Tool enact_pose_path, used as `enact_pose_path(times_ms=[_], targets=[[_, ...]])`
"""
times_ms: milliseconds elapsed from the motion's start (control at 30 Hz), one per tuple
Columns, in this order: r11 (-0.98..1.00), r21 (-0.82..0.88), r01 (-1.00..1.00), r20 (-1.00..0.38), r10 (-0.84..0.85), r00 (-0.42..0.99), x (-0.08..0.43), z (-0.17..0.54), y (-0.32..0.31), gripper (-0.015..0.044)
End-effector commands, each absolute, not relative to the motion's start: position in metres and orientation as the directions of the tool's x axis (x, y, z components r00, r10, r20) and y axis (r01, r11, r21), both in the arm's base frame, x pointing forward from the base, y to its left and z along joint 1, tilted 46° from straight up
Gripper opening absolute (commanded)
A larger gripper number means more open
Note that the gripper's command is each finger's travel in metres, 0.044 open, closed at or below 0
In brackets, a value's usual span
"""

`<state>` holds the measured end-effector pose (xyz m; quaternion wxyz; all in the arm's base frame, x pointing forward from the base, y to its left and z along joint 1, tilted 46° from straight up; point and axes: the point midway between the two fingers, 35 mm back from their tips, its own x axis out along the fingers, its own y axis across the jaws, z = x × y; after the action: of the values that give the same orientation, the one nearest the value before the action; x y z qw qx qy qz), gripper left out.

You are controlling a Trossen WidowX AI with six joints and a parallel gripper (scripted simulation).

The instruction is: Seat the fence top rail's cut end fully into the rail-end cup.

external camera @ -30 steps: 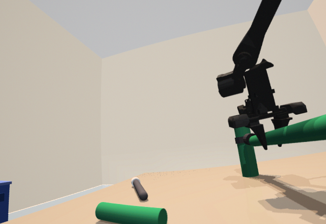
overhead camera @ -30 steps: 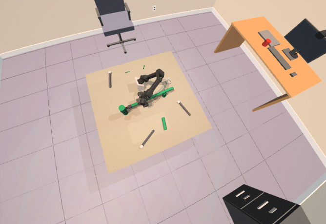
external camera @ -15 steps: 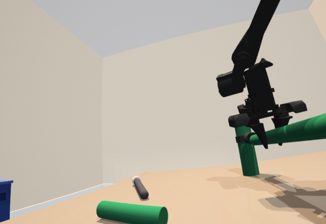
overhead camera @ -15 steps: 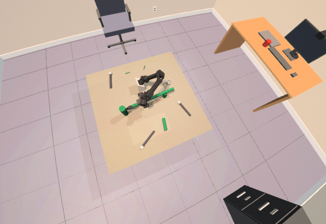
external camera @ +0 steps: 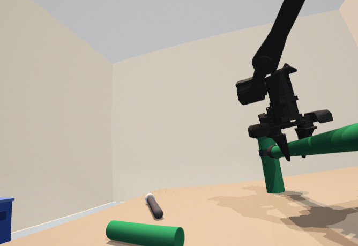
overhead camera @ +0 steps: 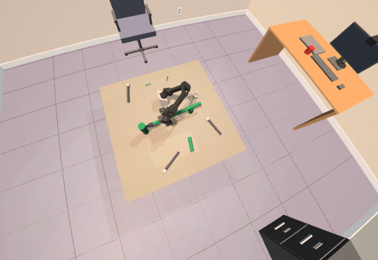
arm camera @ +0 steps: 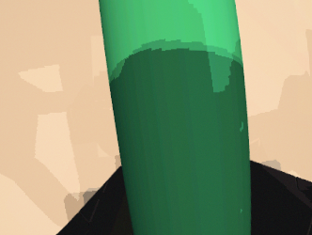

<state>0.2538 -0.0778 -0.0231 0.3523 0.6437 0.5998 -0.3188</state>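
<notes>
With its 2 fingers partly open and clamped across the green top rail [overhead camera: 155,123] [external camera: 323,142] [arm camera: 183,132], the hand [overhead camera: 167,123] [external camera: 295,157] has the rail's long axis running toward the rail-end cup [overhead camera: 149,124] [external camera: 270,151] on the big post [overhead camera: 142,127] [external camera: 271,170], so the coming push likely goes postward, though seating depth is unclear.

Rail's [external camera: 327,141] [arm camera: 183,132] near end cropped, exterior view.

Gripper [external camera: 296,153] on green rail [external camera: 333,140], cup [external camera: 269,151] apparently touching
</notes>
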Motion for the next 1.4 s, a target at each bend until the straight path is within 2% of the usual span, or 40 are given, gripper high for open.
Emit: enact_pose_path(times_ms=[0, 1367], targets=[[-0.047, 0.084, 0.995, -0.842, 0.531, 0.097, 0.257, -0.022, -0.088, 0.0000], [-0.047, 0.084, 0.995, -0.842, 0.531, 0.096, 0.251, -0.034, -0.099, 0.0000]])
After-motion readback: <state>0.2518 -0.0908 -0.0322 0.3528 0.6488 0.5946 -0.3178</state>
